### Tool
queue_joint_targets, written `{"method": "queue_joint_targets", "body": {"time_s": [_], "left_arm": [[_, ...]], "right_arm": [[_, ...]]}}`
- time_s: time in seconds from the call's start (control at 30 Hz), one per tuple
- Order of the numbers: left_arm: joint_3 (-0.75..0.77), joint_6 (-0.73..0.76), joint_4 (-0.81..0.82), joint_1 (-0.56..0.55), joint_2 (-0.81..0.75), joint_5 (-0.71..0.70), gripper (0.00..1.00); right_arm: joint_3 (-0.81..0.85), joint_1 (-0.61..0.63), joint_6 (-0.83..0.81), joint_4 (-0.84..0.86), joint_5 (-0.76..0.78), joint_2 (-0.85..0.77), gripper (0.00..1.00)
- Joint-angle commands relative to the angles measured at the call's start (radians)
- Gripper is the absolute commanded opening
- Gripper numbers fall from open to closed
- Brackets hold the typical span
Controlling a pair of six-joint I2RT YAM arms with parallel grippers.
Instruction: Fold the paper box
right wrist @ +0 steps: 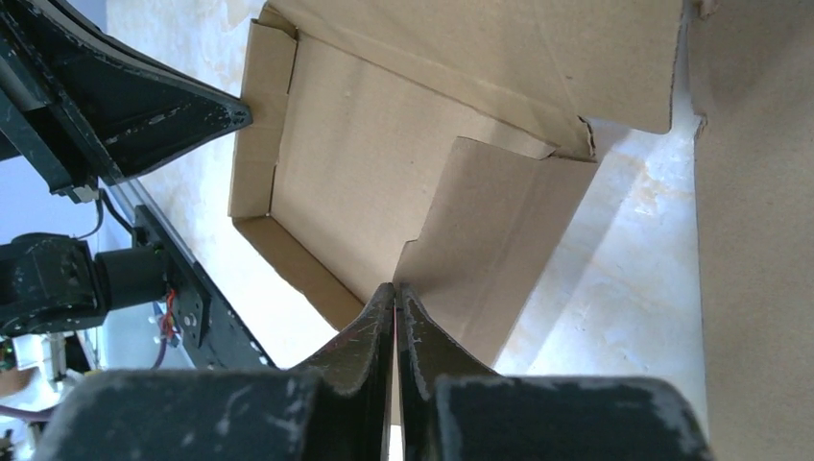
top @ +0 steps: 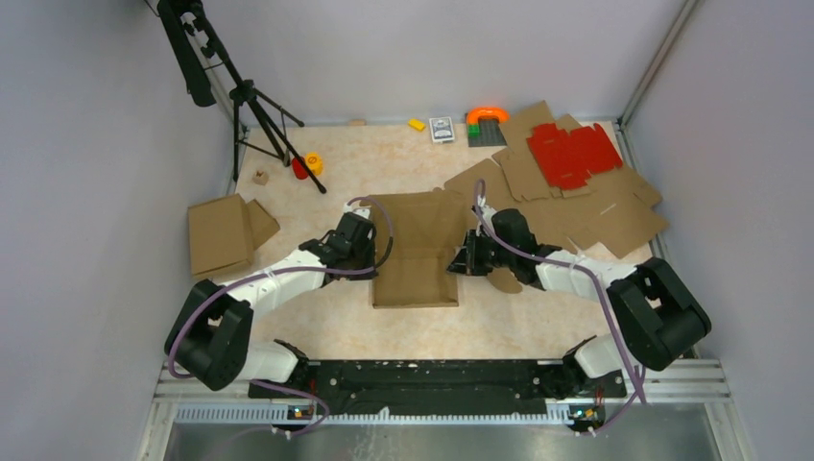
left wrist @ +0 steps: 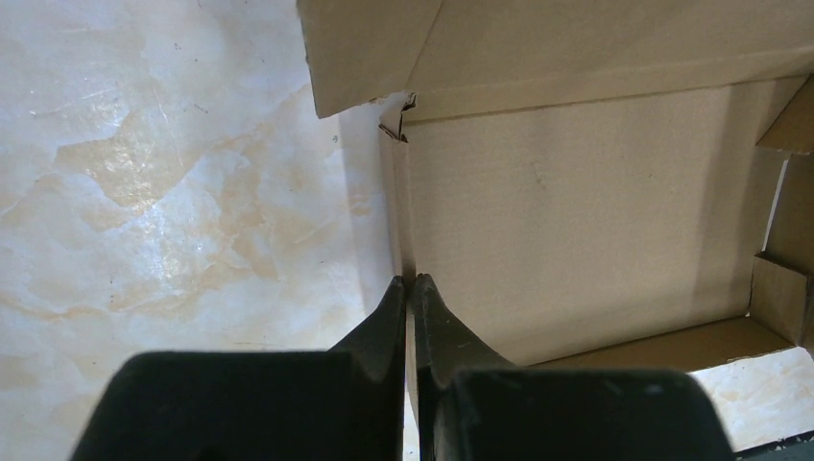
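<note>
Box location: paper box [top: 415, 252] in the middle of the table [top: 317, 173], directly between the two arms; base flat, low wall raised along the near end.
Long axis: running from the near edge of the table toward the far side, one long side facing each arm.
Left end effector [left wrist: 411, 288]: clenched on the box's left side wall, thin cardboard pinched between the fingers, wall standing upright.
Right end effector [right wrist: 395, 293]: closed on the lower edge of the right side flap; flap lifted off the table, exact tilt hard to judge.
Key relation: box interior lying inward of each end effector, to the right of the left one and to the left of the right one; neither arm nearer than the other, each holding its own long side.
Far end: large lid panel beyond the base, not yet closed over.
Step judged: side walls being stood up along the long creases.
Next move, judged: right flap turned inward toward the box's middle, left grip serving as a brace.
Risk: thin wall slipping from the pinch, or base sliding on the smooth table.
Surroundings: red sheet [top: 574, 152] on flat cardboard [top: 614, 216] at far right, well apart; another folded piece [top: 226, 232] at left.
</note>
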Motion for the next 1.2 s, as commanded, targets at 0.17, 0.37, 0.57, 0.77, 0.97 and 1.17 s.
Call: {"method": "queue_joint_targets", "body": {"time_s": [0.17,0.37,0.57,0.77,0.97,1.17], "left_arm": [[-0.007,0.0,0.039,-0.004,0.01,0.019,0.0],[-0.001,-0.002,0.038,-0.004,0.013,0.019,0.0],[0.003,-0.002,0.044,-0.004,0.028,0.021,0.0],[0.011,0.005,0.038,-0.004,0.032,0.018,0.0],[0.009,0.006,0.041,-0.005,0.036,0.018,0.0],[0.011,0.008,0.041,-0.004,0.038,0.021,0.0]], "right_arm": [[0.023,-0.01,-0.024,-0.008,0.01,0.025,0.0],[0.06,0.005,-0.084,-0.119,0.087,0.037,0.07],[0.116,0.06,-0.118,-0.221,0.174,0.046,0.26],[0.172,0.101,-0.175,-0.346,0.343,0.026,0.34],[0.192,0.104,-0.21,-0.405,0.433,-0.005,0.22],[0.197,0.104,-0.229,-0.414,0.466,-0.006,0.22]]}}
